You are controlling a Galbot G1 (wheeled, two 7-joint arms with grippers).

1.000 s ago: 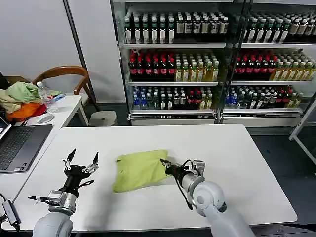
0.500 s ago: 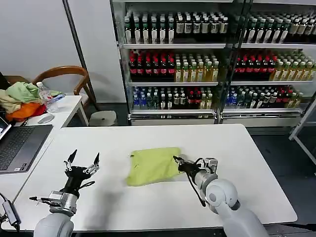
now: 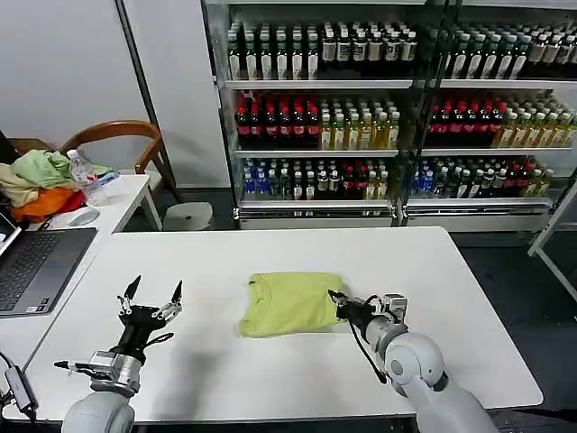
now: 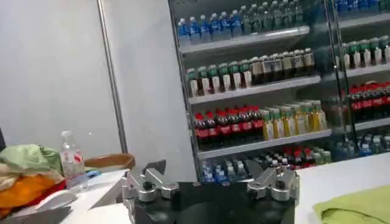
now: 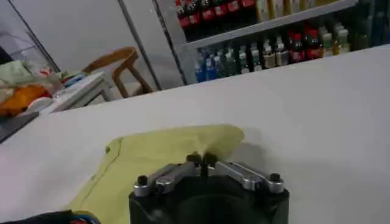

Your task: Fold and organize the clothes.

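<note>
Head view: the right gripper (image 3: 341, 302) has its fingers pinched together on the right edge of the lime T-shirt (image 3: 288, 304), which lies folded into a compact rectangle near the middle of the white table (image 3: 469, 298), a little toward the near edge. Over the last second the shirt has slid across the tabletop to the robot's right, dragged along by that gripper, and it now sits more squarely and flatter than a moment ago. That suggests the folding is mostly done and the arm is only positioning the bundle; letting go and perhaps a final tidy look like what remains. The left gripper (image 3: 150, 298) hangs with its fingers spread wide above the near-left part of the table, well apart from the shirt, and has not moved.

No writing can be read: the shelved bottles (image 3: 315, 122) behind are probably soft drinks, but their labels are too small to make out.
</note>
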